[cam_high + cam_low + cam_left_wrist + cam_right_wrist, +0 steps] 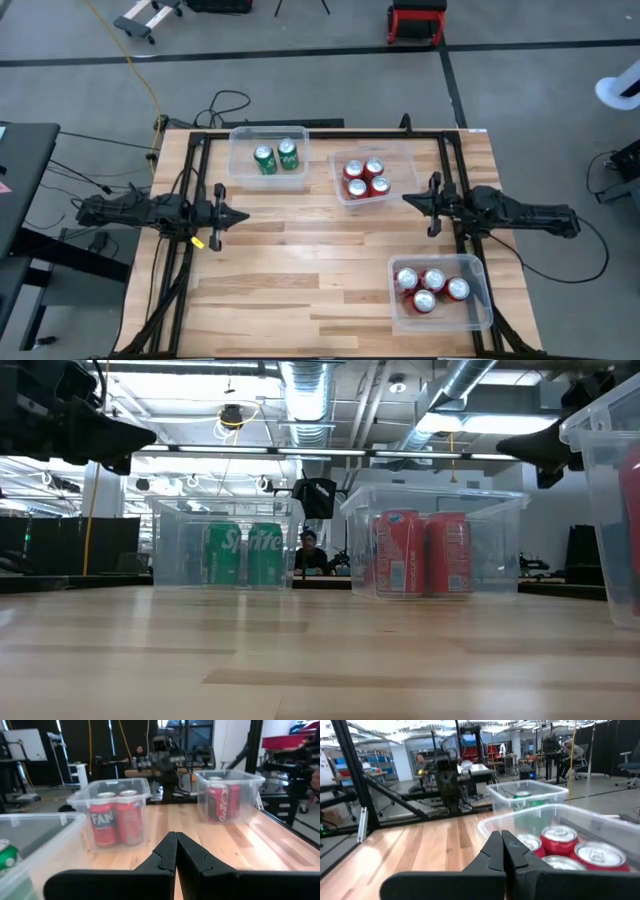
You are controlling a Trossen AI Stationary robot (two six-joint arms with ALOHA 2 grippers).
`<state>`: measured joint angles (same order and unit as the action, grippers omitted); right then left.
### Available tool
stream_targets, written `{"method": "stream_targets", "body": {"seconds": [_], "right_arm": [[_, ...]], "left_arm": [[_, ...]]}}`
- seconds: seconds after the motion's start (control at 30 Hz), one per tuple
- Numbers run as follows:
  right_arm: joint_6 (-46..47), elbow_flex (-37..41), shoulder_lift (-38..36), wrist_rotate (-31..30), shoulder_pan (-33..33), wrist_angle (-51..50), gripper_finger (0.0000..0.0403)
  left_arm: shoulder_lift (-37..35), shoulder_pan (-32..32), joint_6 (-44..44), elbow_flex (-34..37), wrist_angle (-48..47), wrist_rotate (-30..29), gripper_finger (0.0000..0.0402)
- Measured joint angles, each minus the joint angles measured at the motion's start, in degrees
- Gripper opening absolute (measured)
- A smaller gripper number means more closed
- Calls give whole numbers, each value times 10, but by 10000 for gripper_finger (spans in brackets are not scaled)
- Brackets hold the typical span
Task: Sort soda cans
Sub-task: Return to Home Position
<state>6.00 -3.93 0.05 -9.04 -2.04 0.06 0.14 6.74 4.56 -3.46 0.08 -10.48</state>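
Found the left end effector (243, 215) raised above the left side of the counter (300, 260), pointing inward, its fingers pressed together at the tips and gripping nothing. Found the right end effector (407, 199) opposite it above the right side, aimed back toward the centre, likewise pinched closed and empty. Counted two green soda cans (265, 160) standing upright and side by side inside the clear bin (240, 133) at the upper left of the high view, silver tops up, with white lettering showing on their bodies in the low view. Noted four red soda cans (357, 187) packed in a tight cluster in the middle bin (398, 165), just to the right of the green pair's bin and close to the right end effector. Noted four more red cans (433, 279) upright in the third bin (478, 310) at the counter's lower right corner, below the right arm. Glimpsed a person (308, 550) far off in the room, visible in the low view between the green and red bins.
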Motion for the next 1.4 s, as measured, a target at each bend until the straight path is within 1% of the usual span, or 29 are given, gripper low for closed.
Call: {"method": "stream_targets", "body": {"seconds": [0.17,0.23,0.37,0.5,0.67,0.77,0.83,0.97,1.1,1.4], "right_arm": [[9,29,0,4,0,41,0],[11,34,0,4,0,33,0],[8,35,0,4,0,27,0],[-43,35,3,4,-2,27,0],[-94,35,14,4,-29,26,0],[-152,35,24,4,-46,26,8],[-173,35,30,4,-55,26,17],[-144,36,30,3,-64,26,35],[-108,36,30,2,-64,27,41],[-105,36,30,2,-64,27,42]], "left_arm": [[0,0,-13,-1,-19,-2,0],[-1,0,-20,0,-25,-2,0],[3,0,-10,28,28,-1,0],[8,-4,1,29,29,-3,0],[15,-14,-12,29,30,-3,0],[24,-15,-22,30,30,-5,0],[26,-15,-23,30,31,-5,0],[28,-15,-21,30,31,-5,0],[28,-15,-23,30,31,-5,0],[28,-15,-22,30,32,-5,0]]}}
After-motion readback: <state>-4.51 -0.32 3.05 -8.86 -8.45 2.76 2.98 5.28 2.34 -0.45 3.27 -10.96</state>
